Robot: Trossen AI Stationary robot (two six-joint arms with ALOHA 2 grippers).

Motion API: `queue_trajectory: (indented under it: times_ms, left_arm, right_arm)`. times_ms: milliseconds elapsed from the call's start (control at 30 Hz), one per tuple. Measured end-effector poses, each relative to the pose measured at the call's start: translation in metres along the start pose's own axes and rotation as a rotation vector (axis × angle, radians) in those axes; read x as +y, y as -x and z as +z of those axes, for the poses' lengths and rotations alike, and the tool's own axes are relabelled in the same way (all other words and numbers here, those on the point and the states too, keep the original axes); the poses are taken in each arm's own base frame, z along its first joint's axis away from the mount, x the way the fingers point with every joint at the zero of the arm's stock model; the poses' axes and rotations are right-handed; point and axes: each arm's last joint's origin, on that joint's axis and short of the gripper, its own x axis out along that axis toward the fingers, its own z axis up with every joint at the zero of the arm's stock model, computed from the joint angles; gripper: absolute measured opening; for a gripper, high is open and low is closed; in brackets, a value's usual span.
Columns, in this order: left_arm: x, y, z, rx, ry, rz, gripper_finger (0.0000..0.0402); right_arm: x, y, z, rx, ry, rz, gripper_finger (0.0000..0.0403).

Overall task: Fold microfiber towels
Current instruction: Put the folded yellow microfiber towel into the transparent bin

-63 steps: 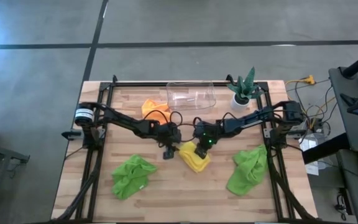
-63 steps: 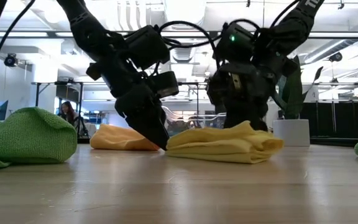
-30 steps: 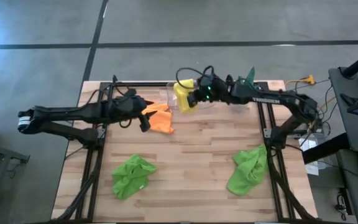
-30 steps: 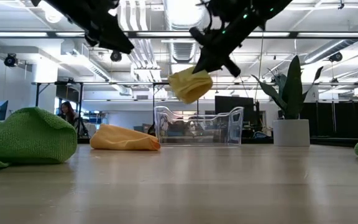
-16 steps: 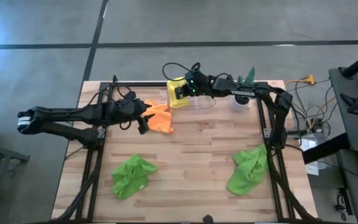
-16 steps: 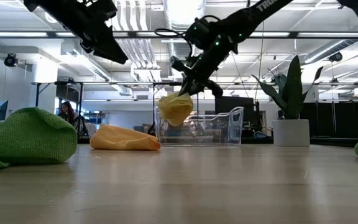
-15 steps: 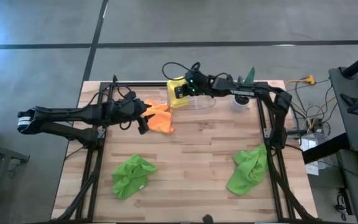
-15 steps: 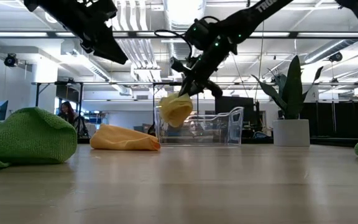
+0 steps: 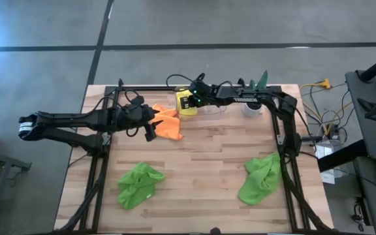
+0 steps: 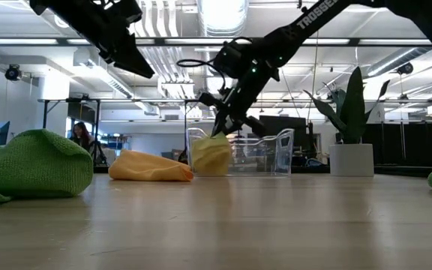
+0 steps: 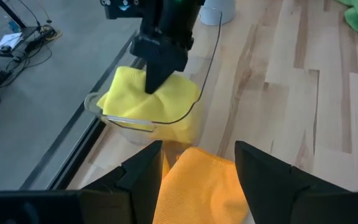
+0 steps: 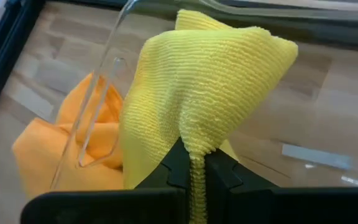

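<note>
**Yellow towel transferred to bin**

The right gripper (image 9: 189,99) has carried the folded yellow towel (image 9: 186,103) from table centre to the clear bin (image 10: 261,152), lowering it inside; the left gripper (image 9: 150,125) has withdrawn above the orange towel (image 9: 167,122).

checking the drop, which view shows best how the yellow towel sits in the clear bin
The left wrist view: the yellow towel sits inside the clear bin, pinched by the right gripper. The right wrist view shows the pinch and part of the bin around the towel, the low view its side, and the high view a small patch.
</note>
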Motion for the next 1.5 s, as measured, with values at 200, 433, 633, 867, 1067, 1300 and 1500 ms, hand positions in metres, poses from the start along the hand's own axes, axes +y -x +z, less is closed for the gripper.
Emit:
queue_trajectory:
  times_ms: [200,433,633,867,1067,1300,1500]
  left_arm:
    - [0.0,0.0,0.0,0.0,-0.001,0.0,0.0185]
    - [0.0,0.0,0.0,0.0,-0.002,-0.003,0.0185]
    - [-0.001,0.0,0.0,-0.001,-0.026,-0.021,0.0185]
    - [0.0,-0.001,0.0,-0.001,-0.027,-0.019,0.0185]
    - [0.0,-0.001,0.0,-0.002,-0.027,-0.019,0.0185]
    - [0.0,-0.001,0.0,-0.003,-0.026,-0.019,0.0185]
    - [0.0,-0.001,0.0,-0.004,-0.026,-0.018,0.0185]
  right_arm:
    - [-0.006,-0.008,-0.006,0.046,-0.035,-0.032,0.0012]
    - [0.01,0.016,0.007,-0.033,-0.049,0.076,0.0012]
    - [0.015,0.041,0.019,-0.1,-0.104,0.098,0.0012]
    - [0.014,0.035,0.015,-0.058,-0.211,0.114,0.0012]
    - [0.008,0.011,0.001,0.028,-0.25,0.093,0.0012]
    - [0.0,-0.003,-0.006,0.066,-0.246,0.048,0.0012]
    - [-0.007,-0.005,-0.011,0.108,-0.18,-0.019,0.0012]
